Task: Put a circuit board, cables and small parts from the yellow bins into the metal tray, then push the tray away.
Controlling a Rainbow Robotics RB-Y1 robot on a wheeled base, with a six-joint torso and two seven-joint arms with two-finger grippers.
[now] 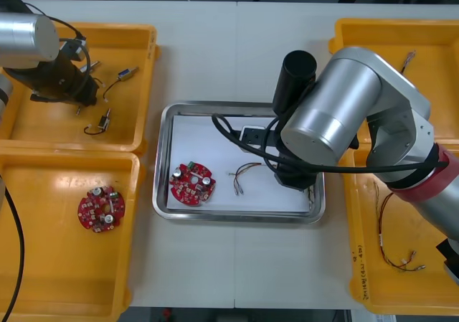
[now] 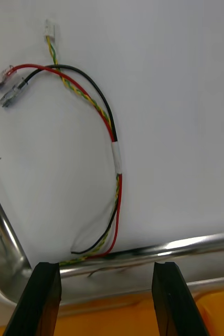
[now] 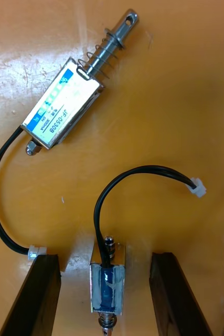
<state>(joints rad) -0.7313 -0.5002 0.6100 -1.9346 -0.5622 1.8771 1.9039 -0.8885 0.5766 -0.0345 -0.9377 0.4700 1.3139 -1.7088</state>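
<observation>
My left gripper (image 3: 106, 296) hangs open over the far left yellow bin (image 1: 136, 49). A small metal part (image 3: 107, 283) with a black lead lies between its fingers (image 3: 33, 294), touching neither. A like metal part (image 3: 64, 107) lies beyond it. In the front view the left gripper (image 1: 77, 98) is low in that bin. My right gripper (image 2: 106, 299) is open above the near right corner of the metal tray (image 1: 166, 121). A red and yellow cable (image 2: 114, 152) lies ahead of it on the white inside. In the tray lie a red circuit board (image 1: 192, 183) and the cable (image 1: 244, 171).
Another red circuit board (image 1: 101, 209) lies in the near left bin (image 1: 43, 293). Four small metal parts (image 1: 128, 73) show in the far left bin. Thin cables (image 1: 401, 261) lie in the near right bin (image 1: 358, 264). The tray rim (image 2: 143, 254) runs just ahead of my right fingers.
</observation>
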